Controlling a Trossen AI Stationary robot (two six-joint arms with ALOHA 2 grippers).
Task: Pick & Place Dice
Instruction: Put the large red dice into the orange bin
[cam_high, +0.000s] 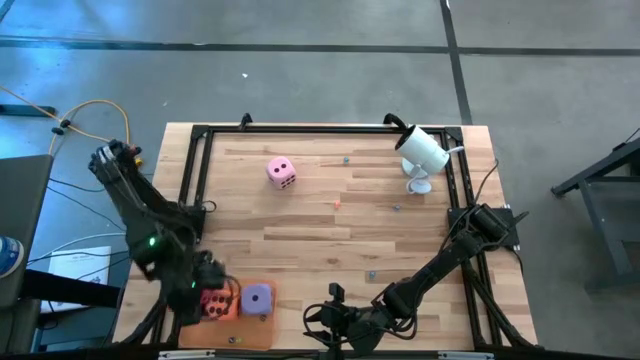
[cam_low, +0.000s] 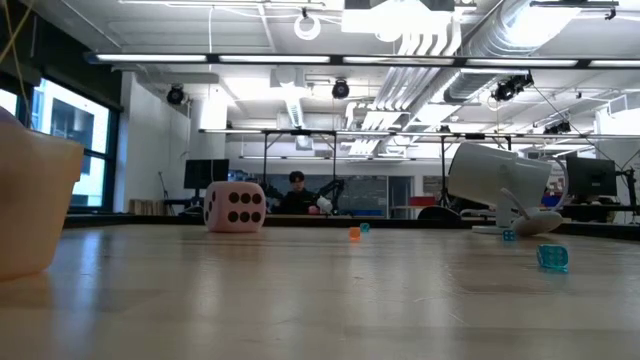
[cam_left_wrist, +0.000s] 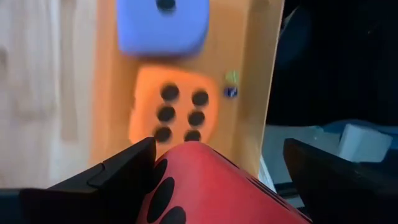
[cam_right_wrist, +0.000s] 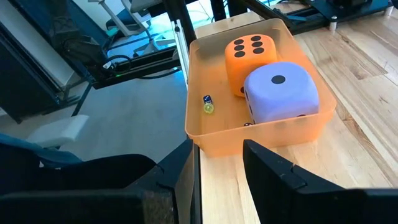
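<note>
A magenta die sits between the fingers of my left gripper, above the orange tray at the table's near left corner. In the tray an orange die and a purple die rest side by side on its floor. The light pink die stands alone on the table toward the far edge, also in the low view. My right gripper hangs open near the table's front edge, right of the tray, with nothing between its fingers. My left gripper has the magenta die between its two fingers, which stand wide apart on opposite sides of it. One finger lies against the die's side; the other contact is cut off by the picture's edge. The fingers slant down from above. The die hangs clear above the tray.
A white mug on a stand sits at the far right of the table. Tiny beads and mini dice lie scattered on the wood, and two in the tray. A black frame borders the table.
</note>
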